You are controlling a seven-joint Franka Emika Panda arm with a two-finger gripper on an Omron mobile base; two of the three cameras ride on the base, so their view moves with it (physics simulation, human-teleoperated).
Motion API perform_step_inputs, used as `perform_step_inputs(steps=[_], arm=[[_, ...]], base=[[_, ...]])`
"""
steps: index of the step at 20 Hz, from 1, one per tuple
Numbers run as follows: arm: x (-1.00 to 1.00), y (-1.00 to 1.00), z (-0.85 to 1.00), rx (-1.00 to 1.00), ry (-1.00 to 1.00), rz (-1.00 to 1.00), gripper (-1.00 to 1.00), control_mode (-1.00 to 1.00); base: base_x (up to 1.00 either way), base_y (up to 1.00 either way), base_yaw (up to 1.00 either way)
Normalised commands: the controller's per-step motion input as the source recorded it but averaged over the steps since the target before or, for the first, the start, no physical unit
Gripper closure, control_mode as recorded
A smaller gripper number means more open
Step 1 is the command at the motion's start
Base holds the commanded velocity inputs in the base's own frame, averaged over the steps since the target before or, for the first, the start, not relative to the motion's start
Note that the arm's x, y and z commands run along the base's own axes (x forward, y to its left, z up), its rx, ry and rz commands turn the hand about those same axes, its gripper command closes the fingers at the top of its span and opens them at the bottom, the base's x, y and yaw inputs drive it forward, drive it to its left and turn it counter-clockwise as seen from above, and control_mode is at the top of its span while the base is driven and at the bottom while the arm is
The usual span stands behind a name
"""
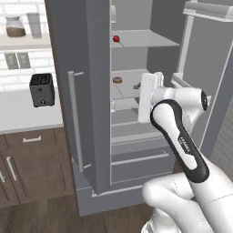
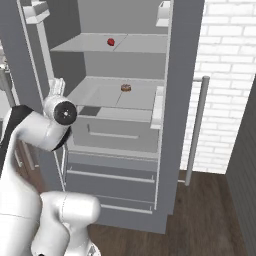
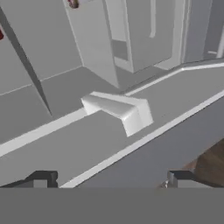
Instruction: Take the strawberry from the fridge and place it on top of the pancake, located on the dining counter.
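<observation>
The grey fridge (image 1: 77, 91) (image 2: 186, 75) stands with both doors open. On its upper shelf lies the small red strawberry (image 1: 116, 39) (image 2: 111, 42), which also peeks in at the left edge of the hand view (image 3: 1, 34). One shelf lower sits a brownish ring-shaped doughnut (image 1: 117, 79) (image 2: 126, 88) (image 3: 73, 3). My gripper (image 1: 136, 96) (image 3: 111, 177) is open and holds nothing. It hangs in front of the fridge at middle-shelf height, below and to the right of the strawberry. The pancake and the dining counter are out of view.
A black toaster (image 1: 42, 89) stands on the white counter over brown cabinets (image 1: 32, 159) left of the fridge. A white door bin (image 2: 158, 107) juts from the right-hand door. Beyond that door is a white brick wall (image 2: 225, 75). Two drawers (image 2: 112, 177) close the fridge's bottom.
</observation>
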Motion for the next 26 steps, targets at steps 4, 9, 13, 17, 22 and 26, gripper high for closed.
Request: perform_step_inputs(steps=[4,9,13,17,22,26], arm=[[1.0,-0.68,-0.1,-0.01,0.33,0.05,-1.0,-1.0],[0.96,-0.19,-0.25,-0.01,0.29,0.2,-1.0,-1.0],[0.51,0.74,-0.35,0.11,0.1,0.48,-1.0,-1.0],[0.18,0.95,-0.41,0.08,0.01,0.6,-1.0,-1.0],[0.02,0.98,-0.16,0.0,0.0,0.31,-1.0,-1.0],[-0.06,0.75,0.0,0.0,-0.03,0.08,-1.0,-1.0]], base=[[0.0,0.0,0.0],[0.0,0.0,0.0],[0.0,0.0,0.0],[0.0,0.0,0.0],[0.0,0.0,0.0],[0.0,0.0,0.0]])
